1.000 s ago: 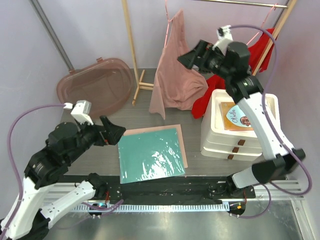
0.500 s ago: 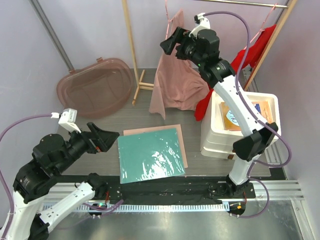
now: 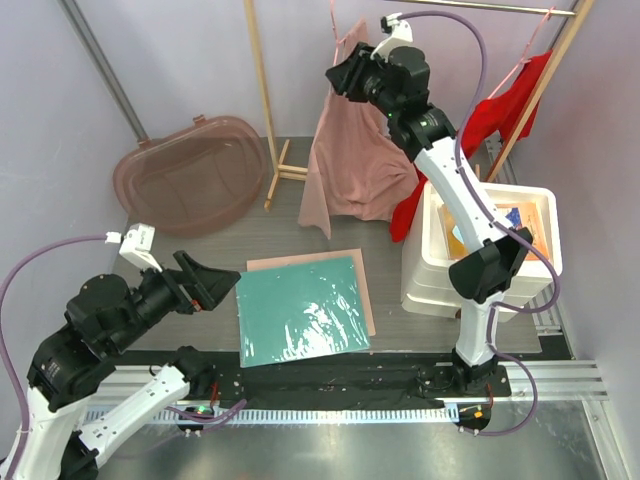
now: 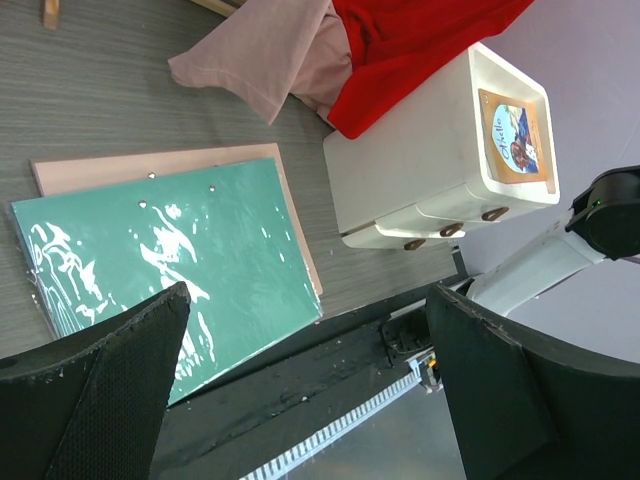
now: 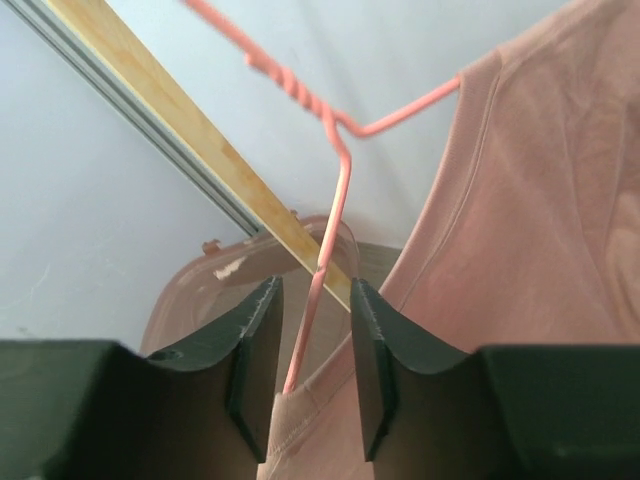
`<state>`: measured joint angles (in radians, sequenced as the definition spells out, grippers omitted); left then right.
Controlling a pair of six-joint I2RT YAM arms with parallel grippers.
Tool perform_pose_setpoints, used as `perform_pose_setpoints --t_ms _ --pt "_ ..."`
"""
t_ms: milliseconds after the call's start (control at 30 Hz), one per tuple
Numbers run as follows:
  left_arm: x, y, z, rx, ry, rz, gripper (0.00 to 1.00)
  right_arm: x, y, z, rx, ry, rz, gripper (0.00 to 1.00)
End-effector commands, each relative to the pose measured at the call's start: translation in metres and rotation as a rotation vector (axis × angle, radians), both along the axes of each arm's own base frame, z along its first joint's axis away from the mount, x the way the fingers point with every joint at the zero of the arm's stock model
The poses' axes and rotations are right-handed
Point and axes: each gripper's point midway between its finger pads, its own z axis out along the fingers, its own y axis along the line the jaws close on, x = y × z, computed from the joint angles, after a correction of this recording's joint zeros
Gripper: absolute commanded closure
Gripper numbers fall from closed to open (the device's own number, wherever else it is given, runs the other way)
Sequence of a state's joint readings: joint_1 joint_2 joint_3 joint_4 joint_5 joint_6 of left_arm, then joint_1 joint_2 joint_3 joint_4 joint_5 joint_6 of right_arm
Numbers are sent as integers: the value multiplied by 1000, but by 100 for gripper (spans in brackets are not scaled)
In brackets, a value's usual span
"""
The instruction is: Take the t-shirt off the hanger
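The pink t-shirt (image 3: 355, 160) hangs on a pink wire hanger (image 3: 345, 35) from the rail at the back. My right gripper (image 3: 338, 82) is up at its neck. In the right wrist view the hanger's wire (image 5: 330, 220) runs down between my right gripper's (image 5: 313, 300) jaws into the t-shirt's collar (image 5: 300, 420). The jaws stand narrowly apart, with a gap on each side of the wire. My left gripper (image 3: 215, 283) hovers at the front left, wide open and empty (image 4: 307, 300), beside the green mat.
A red garment (image 3: 510, 95) hangs right of the t-shirt, over a white drawer box (image 3: 480, 260). A green mat (image 3: 300, 305) on a board lies at the front centre. A pink plastic tub (image 3: 190, 175) sits back left. A wooden rack post (image 3: 258, 90) stands left of the t-shirt.
My right arm swung left and up from the red garment to the hanger's neck, and its jaws narrowed around the wire. The left arm moved slightly toward the front.
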<state>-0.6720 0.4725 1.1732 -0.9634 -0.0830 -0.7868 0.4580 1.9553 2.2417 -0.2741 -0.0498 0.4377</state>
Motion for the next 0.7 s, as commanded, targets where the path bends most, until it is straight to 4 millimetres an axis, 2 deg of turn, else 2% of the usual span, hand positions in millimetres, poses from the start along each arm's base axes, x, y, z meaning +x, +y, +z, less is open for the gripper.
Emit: perform_pose_setpoints --t_ms 0,33,67,233,433,500,533,567,633,667 --pt "-1 -3 -4 -11 18 -9 0 5 -5 38 81 -138 77 65" --pt "-1 -3 -4 -12 19 -9 0 6 -6 42 98 -156 93 67" --pt "-1 -3 -5 -11 22 -8 0 6 -1 38 111 -144 128 67" --pt "-1 -3 -6 -12 29 -7 0 8 4 38 129 -156 168 62" --pt "-2 -4 -5 -24 30 -11 0 6 14 28 151 -123 213 61" --pt "-3 -4 -6 -27 33 -13 0 3 9 36 165 -151 203 66" --pt "-3 -4 -6 -28 34 -14 0 5 8 30 162 -141 191 70" --pt "-3 -4 -6 -27 35 -12 0 4 7 32 161 -153 186 80" --pt "-4 -3 -5 -28 32 -13 0 4 6 33 142 -171 185 82" --pt "-4 -3 -5 -27 33 -14 0 4 7 33 133 -180 191 87"
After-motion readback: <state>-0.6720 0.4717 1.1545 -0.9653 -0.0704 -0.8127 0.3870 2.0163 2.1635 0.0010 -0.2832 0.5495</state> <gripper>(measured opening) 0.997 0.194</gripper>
